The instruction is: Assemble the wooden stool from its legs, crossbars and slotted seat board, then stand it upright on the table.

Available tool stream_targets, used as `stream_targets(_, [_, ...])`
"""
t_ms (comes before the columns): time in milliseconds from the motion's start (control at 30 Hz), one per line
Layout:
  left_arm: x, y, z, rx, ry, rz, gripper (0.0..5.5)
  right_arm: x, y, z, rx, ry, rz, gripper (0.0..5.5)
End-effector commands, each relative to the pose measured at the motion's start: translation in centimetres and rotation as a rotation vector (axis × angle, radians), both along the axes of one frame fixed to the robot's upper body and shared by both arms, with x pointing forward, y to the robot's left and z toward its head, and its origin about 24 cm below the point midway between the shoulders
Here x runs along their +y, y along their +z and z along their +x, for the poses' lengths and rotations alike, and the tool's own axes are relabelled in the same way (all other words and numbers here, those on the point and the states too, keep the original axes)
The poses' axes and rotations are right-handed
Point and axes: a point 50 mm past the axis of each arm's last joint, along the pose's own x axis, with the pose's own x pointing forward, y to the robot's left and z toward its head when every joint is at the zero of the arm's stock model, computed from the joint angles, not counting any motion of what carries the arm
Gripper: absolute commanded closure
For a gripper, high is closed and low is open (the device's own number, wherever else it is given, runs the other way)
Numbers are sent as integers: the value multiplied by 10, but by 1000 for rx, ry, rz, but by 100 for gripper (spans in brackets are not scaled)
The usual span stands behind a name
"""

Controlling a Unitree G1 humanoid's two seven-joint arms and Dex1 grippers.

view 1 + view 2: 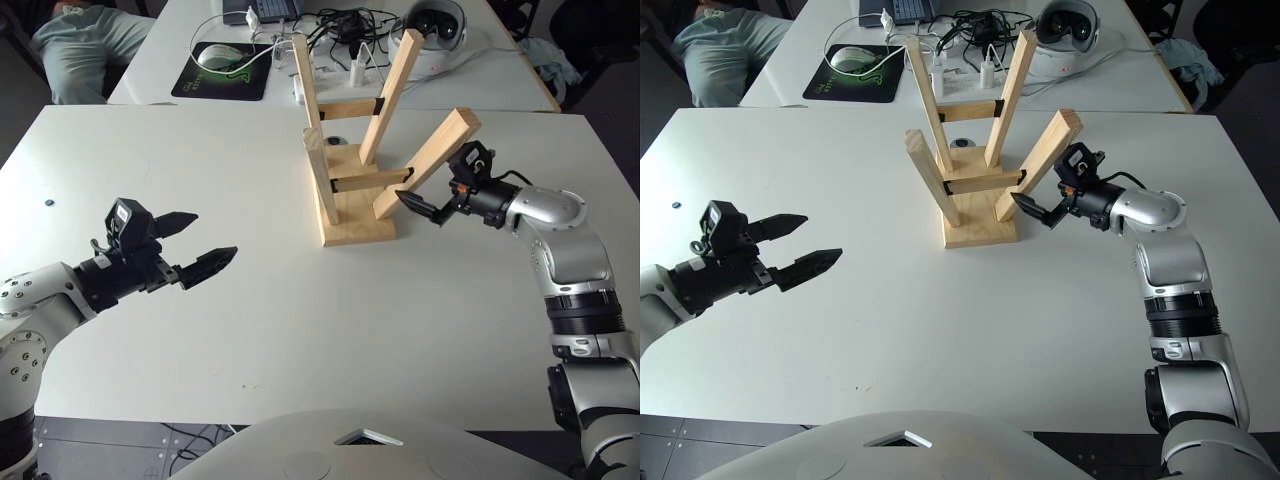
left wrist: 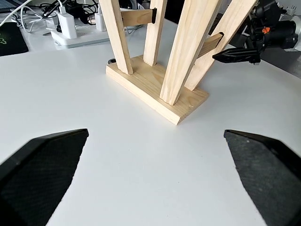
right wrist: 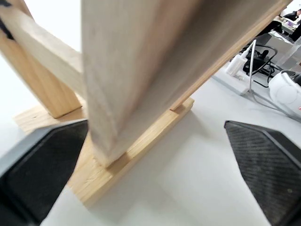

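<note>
The wooden stool (image 1: 355, 225) stands upside down near the middle of the white table, its seat board (image 2: 155, 92) flat on the surface. Its legs point up and splay outward, joined by crossbars (image 1: 348, 108). My right gripper (image 1: 420, 205) is open partway up the right leg (image 1: 432, 155), with that leg (image 3: 141, 61) standing between its spread fingers (image 3: 42, 165). Whether they touch the wood I cannot tell. My left gripper (image 1: 212, 236) is open and holds nothing, well above the table well to the left of the stool.
A second table behind carries a mouse pad (image 1: 222, 70) with a mouse, a power strip with cables (image 1: 340, 60) and a white headset (image 1: 435, 25). A small dark speck (image 1: 48, 202) lies at the table's far left. Bare tabletop stretches in front of the stool.
</note>
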Motion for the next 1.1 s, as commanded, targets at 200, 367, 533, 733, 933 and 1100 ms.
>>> stream_targets(200, [4,4,3,2,-11,19,11,3,-30,-24,202,-177,-18,10])
stream_targets(367, [8,6,5,-3,-7,31,11,-10,-36,-52,306,-15,-113,10])
stream_targets(533, [10,9,4,1,-14,36,11,-7,-30,-81,372,203,-118,10])
stream_targets(733, [4,12,14,20,-81,37,11,61,-15,-91,173,220,232,10])
stream_targets(933, [-3,19,29,43,-173,47,11,76,-34,-92,114,-29,188,10])
stream_targets(1100, [-11,23,41,47,-234,37,11,91,-44,-94,106,-176,193,10])
